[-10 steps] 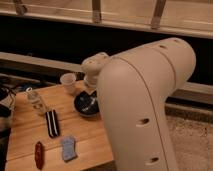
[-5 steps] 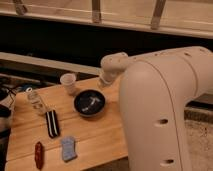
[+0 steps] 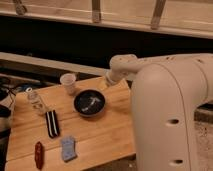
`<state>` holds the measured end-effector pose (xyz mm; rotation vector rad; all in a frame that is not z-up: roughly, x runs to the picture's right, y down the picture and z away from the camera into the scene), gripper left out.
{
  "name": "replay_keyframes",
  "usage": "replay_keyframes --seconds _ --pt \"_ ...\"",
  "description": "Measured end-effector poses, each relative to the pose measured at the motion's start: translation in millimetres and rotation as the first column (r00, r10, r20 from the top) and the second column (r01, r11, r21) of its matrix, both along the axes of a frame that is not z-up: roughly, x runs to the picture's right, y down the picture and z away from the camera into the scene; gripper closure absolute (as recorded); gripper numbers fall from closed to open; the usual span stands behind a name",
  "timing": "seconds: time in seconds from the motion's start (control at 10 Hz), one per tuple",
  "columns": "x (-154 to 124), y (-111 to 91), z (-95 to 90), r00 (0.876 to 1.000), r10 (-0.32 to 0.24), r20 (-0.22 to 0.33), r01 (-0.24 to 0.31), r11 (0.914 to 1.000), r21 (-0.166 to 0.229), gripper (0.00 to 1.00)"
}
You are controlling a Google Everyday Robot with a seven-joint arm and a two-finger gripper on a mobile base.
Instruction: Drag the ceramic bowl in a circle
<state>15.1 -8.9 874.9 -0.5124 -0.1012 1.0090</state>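
- Gripper (image 3: 107, 80): we place it at the end of the white arm, above the far right part of the wooden table (image 3: 112, 135). We cannot tell whether it is spread or pressed together, and we see nothing held in it.
- Ceramic bowl (image 3: 89, 102): dark and round, upright near the middle of the table.
- Governing relation: we log the bowl as lying just below and left of the gripper in the camera view, nearer the table's front edge. By our judgement, the gripper must come down and left to meet the near rim.
- Neighbours: pale cup (image 3: 68, 83) close behind-left of the bowl; clear bottle (image 3: 36, 100) further left; dark striped bar (image 3: 52, 123), blue packet (image 3: 68, 148) and red item (image 3: 39, 151) toward the front left.
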Motion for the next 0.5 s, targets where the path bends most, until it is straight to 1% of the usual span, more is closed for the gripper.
replay_keyframes --seconds 0.2,0.3,0.5 --pt "-5.6 8.2 7.8 1.0 0.007 0.019 -0.007 0.9997 -0.022 0.2" --pt "-8.4 16.7 15.6 0.999 0.013 0.032 -0.012 0.999 -0.043 0.2" --pt "-9.9 36.5 32.9 0.999 0.027 0.043 -0.023 0.9949 -0.098 0.2"
